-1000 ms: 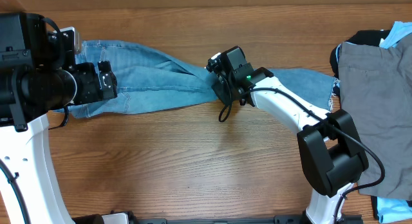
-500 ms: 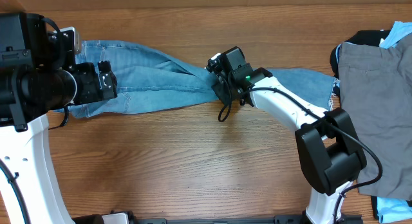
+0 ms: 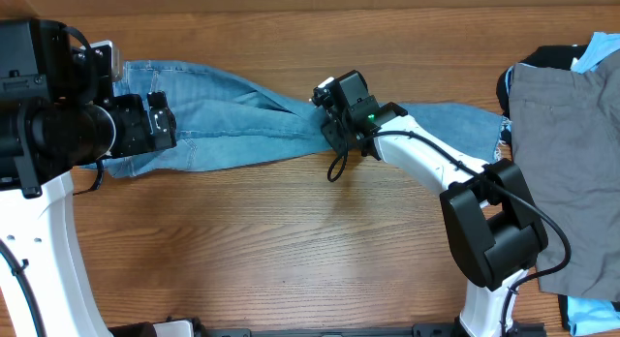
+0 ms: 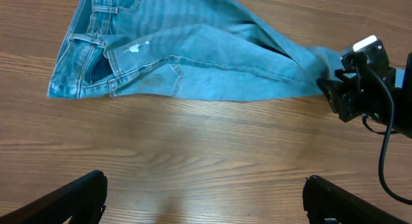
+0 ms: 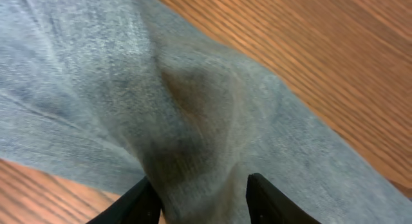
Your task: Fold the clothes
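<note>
Evidently the first fold was in hand: the jeans (image 3: 232, 119) lay stretched along the tabletop (image 3: 291, 250), the right gripper (image 5: 203, 203) with jaws part open around bunched denim mid-leg, the left gripper (image 4: 206, 198) with jaws spread, empty. Next, likely: carry the legs toward the waistband (image 4: 69, 56).

Light-blue denim jeans (image 3: 232, 124): one pair.
Grey trousers (image 3: 567, 163): one pair.
Black garment (image 3: 547, 58): one.
Pale-blue garment (image 3: 601, 51): two patches show, at the upper and lower right; whether they are one piece cannot be told.
Robot arms: two, the left arm (image 3: 39, 240) and the right arm (image 3: 426, 158).
Grippers: two, the left gripper (image 4: 205, 180) and the right gripper (image 5: 203, 185), each with two fingers.
Wooden table (image 3: 291, 250): one.
</note>
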